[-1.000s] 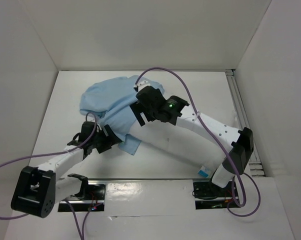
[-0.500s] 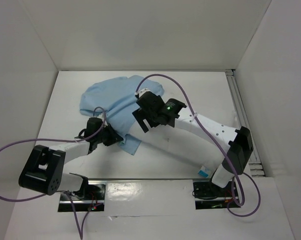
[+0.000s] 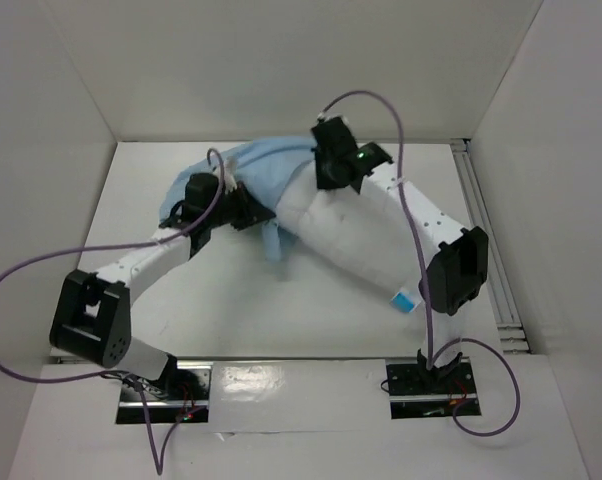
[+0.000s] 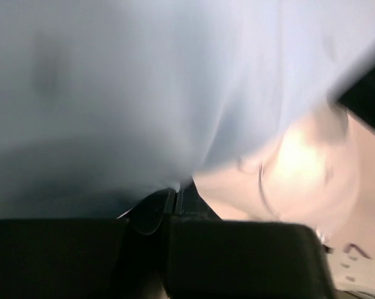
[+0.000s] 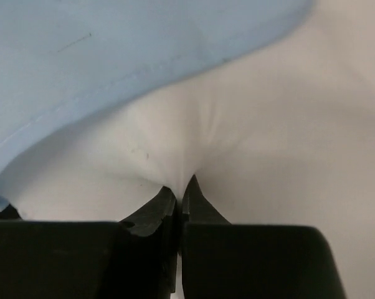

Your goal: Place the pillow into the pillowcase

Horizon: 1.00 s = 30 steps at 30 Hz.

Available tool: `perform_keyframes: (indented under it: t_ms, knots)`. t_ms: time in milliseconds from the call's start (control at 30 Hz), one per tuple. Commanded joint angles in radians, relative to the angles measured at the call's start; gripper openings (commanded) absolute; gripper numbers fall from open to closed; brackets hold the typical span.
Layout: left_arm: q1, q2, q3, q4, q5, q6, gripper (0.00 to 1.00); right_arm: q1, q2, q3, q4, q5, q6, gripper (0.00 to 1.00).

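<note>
White fabric puckers into the tips of the right gripper (image 5: 180,187), whose jaws are closed tight on a pinch of the pillow (image 5: 268,124), just below the hem of the light blue pillowcase (image 5: 113,50). The left gripper (image 4: 175,193) is closed as well. Its view is blurred, but blue cloth gathers to a point at its tips, so it appears to have the pillowcase and not the pillow beside it.

A second ago both grippers stood open nearer the middle of the desk (image 3: 281,325). Since then each has clamped and swung toward the far edge, dragging its cloth along. From above, the pillow lies slantwise from the far middle of the desk toward the near right, its small blue label (image 3: 403,297) at the near-right end. The pillowcase is bunched over the far end, one flap hanging loose on the left.

Most of the pillow is bare — insertion has barely begun. Whether the far end is truly inside the opening cannot be told.
</note>
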Motion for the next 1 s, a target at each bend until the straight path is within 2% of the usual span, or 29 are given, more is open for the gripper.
perform_keyframes:
  t_ms: [0,67,167,267,400,500,633,700,800,967]
  knots:
    - [-0.047,0.114,0.291,0.109,0.234,-0.006,0.00,-0.156,0.002,0.272,0.116,0.083,0.113,0.00]
    - [-0.076,0.161,0.475,0.083,0.285,-0.006,0.00,-0.169,0.002,0.353,0.116,0.141,0.114,0.00]
    - [-0.090,0.184,0.535,0.067,0.345,0.005,0.00,-0.129,-0.042,0.356,0.125,0.198,0.114,0.00]
    - [-0.099,0.135,0.431,0.167,0.388,-0.055,0.00,-0.055,-0.066,0.173,0.152,0.229,0.173,0.00]
    - [-0.152,0.043,0.164,0.192,0.424,-0.077,0.00,0.025,-0.064,-0.134,0.253,0.189,0.314,0.00]
    - [-0.197,-0.065,0.017,0.179,0.396,-0.097,0.00,0.034,-0.024,-0.205,0.312,0.122,0.403,0.00]
    - [-0.219,-0.135,-0.021,0.068,0.324,-0.045,0.00,-0.021,-0.014,-0.219,0.352,0.042,0.437,0.00]
    - [-0.208,-0.135,0.014,0.014,0.297,-0.009,0.00,-0.069,-0.014,-0.158,0.361,0.042,0.437,0.00]
    - [-0.186,-0.037,0.164,-0.034,0.277,0.041,0.00,-0.155,-0.041,-0.035,0.350,0.051,0.437,0.00]
    - [-0.177,0.199,0.600,-0.126,0.334,0.078,0.00,-0.254,-0.130,0.141,0.333,0.111,0.437,0.00]
